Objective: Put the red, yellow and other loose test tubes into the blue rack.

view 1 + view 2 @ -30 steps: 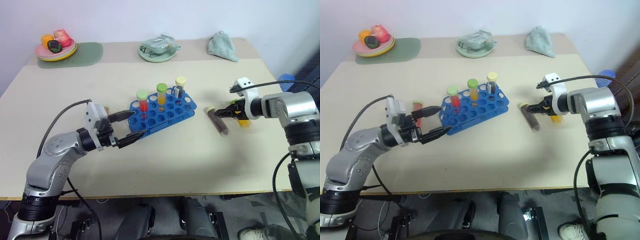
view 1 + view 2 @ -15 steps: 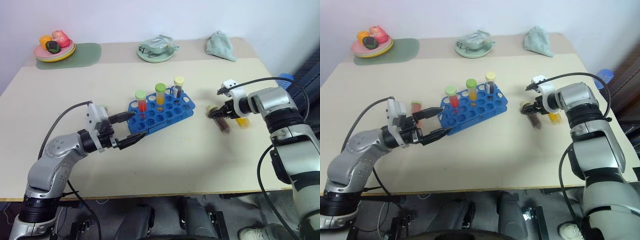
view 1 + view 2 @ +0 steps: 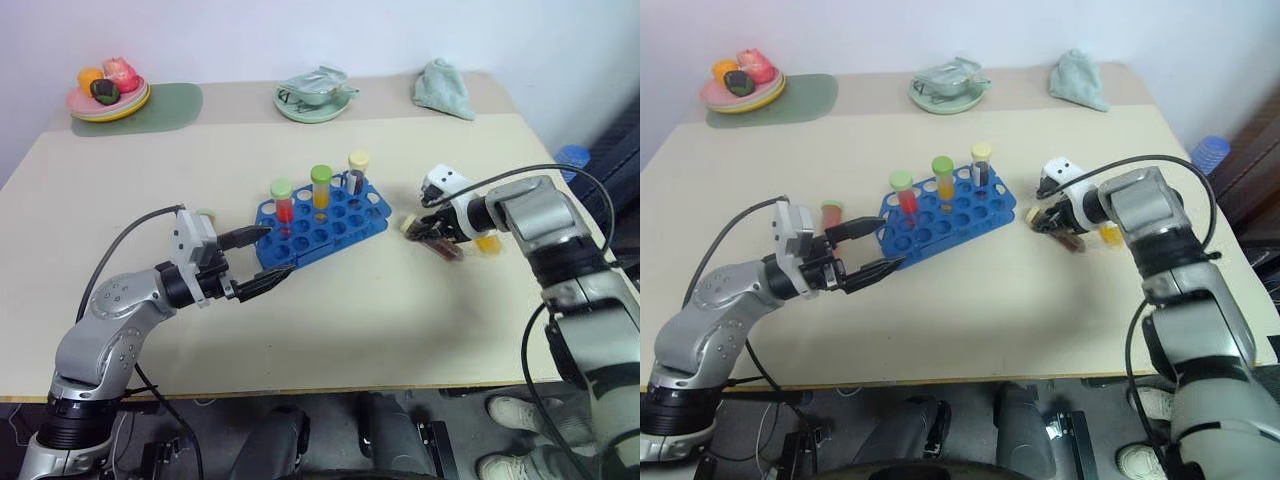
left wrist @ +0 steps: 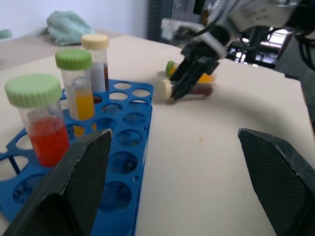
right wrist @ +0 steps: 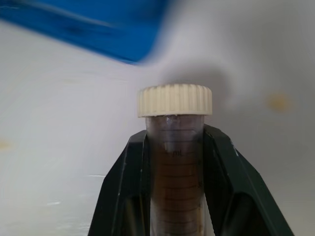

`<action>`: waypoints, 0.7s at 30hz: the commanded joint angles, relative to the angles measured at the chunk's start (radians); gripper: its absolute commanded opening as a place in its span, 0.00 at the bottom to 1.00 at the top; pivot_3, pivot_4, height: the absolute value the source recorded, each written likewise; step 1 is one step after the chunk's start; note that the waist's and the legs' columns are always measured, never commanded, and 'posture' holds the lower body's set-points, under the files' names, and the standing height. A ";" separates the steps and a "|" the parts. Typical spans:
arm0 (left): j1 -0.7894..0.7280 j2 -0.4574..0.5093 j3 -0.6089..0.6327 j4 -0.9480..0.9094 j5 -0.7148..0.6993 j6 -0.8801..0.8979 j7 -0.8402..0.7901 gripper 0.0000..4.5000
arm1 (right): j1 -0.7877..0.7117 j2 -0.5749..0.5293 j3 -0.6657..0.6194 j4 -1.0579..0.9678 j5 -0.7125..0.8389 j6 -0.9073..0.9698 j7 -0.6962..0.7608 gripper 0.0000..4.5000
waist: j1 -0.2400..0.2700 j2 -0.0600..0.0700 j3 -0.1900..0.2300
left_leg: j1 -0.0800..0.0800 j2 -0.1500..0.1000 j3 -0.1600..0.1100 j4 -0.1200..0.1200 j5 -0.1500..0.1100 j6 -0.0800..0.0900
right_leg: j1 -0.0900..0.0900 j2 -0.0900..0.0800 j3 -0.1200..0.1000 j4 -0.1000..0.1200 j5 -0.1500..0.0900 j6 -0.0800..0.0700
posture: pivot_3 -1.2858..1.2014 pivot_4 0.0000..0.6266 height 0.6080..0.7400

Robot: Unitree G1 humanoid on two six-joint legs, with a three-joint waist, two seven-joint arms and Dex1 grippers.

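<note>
The right gripper point(image 5: 174, 172) had its fingers clamped on the brown tube point(image 5: 175, 196), clear plastic with a ribbed cream cap, right of the blue rack point(image 3: 322, 222). A yellow tube point(image 3: 487, 243) lay just beyond it on the worktop point(image 3: 400, 320). The rack held three capped tubes upright. The left gripper point(image 3: 268, 253) hovered beside it, fingers spread.

Right hand point(image 3: 428, 228) now clamped on the brown tube point(image 3: 437, 243), shifted nearer the blue rack point(image 3: 322, 226).
</note>
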 commanded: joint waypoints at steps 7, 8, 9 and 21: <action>-0.010 -0.006 0.022 0.004 0.001 -0.035 -0.013 0.94 | 0.122 0.265 -0.381 -0.452 0.370 -0.074 -0.166 0.20 | 0.001 -0.001 -0.001 | 0.003 0.000 0.000 0.001 0.000 -0.001 | 0.004 0.000 0.000 -0.001 0.002 -0.001 | 0.52 0.24 1.00; -0.014 -0.009 0.021 0.008 0.002 -0.038 -0.012 0.94 | 0.132 0.337 -0.403 -0.431 0.375 -0.151 -0.213 0.20 | 0.001 -0.001 -0.001 | 0.003 0.000 0.000 0.001 0.001 -0.001 | 0.004 0.000 0.000 -0.001 0.003 -0.001 | 0.52 0.24 1.00; -0.016 -0.011 0.021 0.011 0.002 -0.040 -0.012 0.94 | 0.140 0.386 -0.416 -0.416 0.378 -0.205 -0.244 0.20 | 0.000 -0.001 -0.001 | 0.004 0.000 0.000 0.001 0.001 -0.002 | 0.005 0.000 0.000 -0.001 0.004 -0.001 | 0.52 0.24 1.00; -0.023 -0.023 0.023 0.006 0.002 -0.049 -0.003 0.94 | 0.199 0.687 -0.460 0.011 0.296 -0.876 -0.422 0.20 | -0.013 0.000 -0.001 | 0.005 0.001 0.000 0.000 0.003 -0.004 | 0.004 0.002 0.000 0.000 0.006 -0.001 | 0.52 0.24 1.00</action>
